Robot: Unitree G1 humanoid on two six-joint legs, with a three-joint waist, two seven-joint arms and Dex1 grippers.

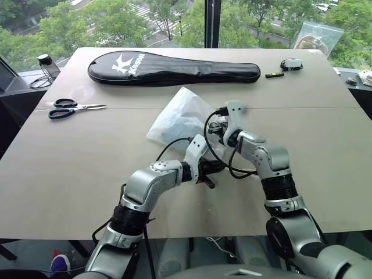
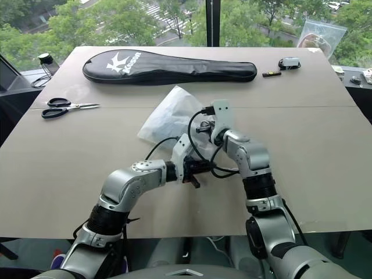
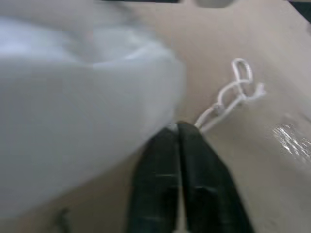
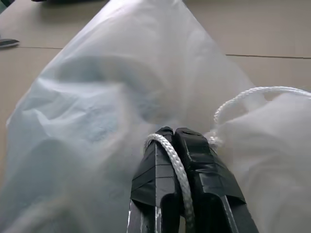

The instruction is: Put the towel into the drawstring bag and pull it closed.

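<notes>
Centrally on the tabletop (image 1: pixel 70 168), the drawstring bag (image 1: pixel 177 116) is lying with the light-blue towel (image 4: pixel 97 116) showing through its milky plastic, already inside. The left pincer (image 3: pixel 177 128) is clenching a thin white cord (image 3: pixel 228 99) at the bag's near mouth; the right pincer (image 4: pixel 174 133) is clenching another cord loop (image 4: pixel 177 170). To finish well, both should be drawing their cords apart steadily, keeping grip, until the mouth is gathering tight.
</notes>
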